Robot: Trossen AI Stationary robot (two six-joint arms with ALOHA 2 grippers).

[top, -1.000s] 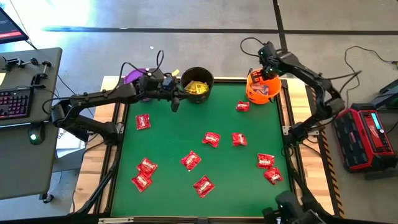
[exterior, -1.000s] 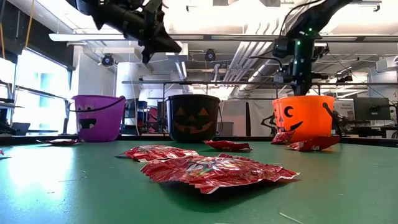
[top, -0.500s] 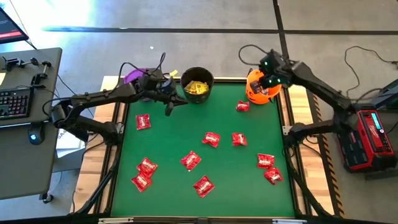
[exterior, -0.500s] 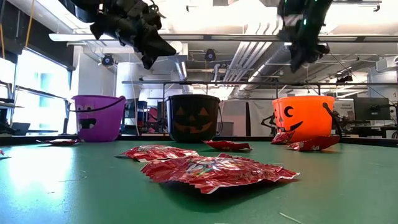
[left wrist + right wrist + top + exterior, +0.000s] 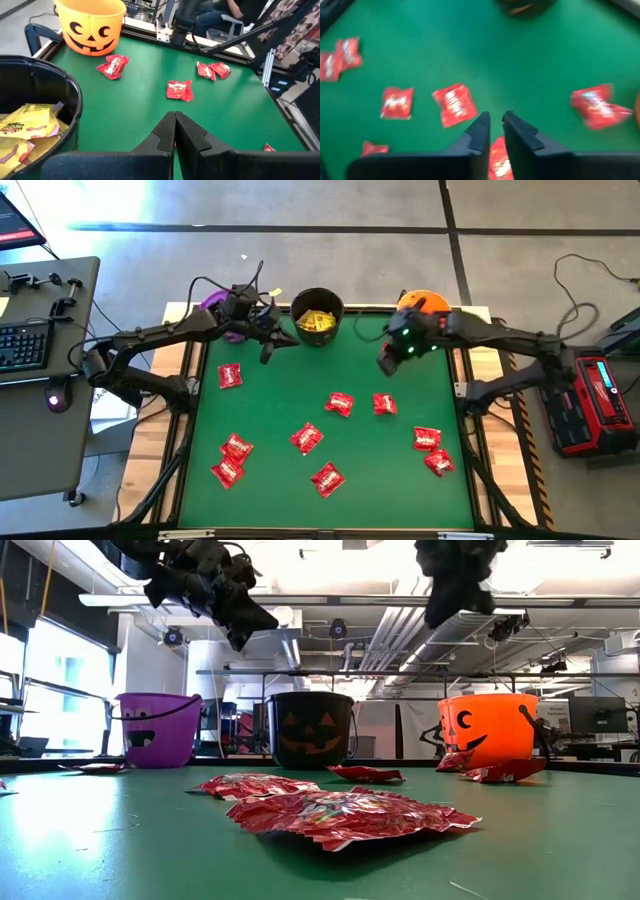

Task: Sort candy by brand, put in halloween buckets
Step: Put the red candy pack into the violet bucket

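Red packets (image 5: 339, 403) lie scattered on the green table (image 5: 280, 395); right gripper (image 5: 386, 363), fingers slightly parted and empty, hovers over 1 near the orange bucket (image 5: 424, 303), likely choosing; left gripper (image 5: 266, 352) hangs closed beside the black bucket (image 5: 317, 315)

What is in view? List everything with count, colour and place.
table mat: one, green, between the arms
red packets: at least nine, red, scattered on mat
black bucket: one, black, mat's far edge, middle
yellow packets: several, yellow, inside the black bucket
purple bucket: one, purple, far left corner
orange bucket: one, orange, far right corner
keyboard: one, dark, desk at left
left gripper: dark, above mat beside black bucket, jaws shut
right gripper: dark, above mat near orange bucket, jaws slightly apart
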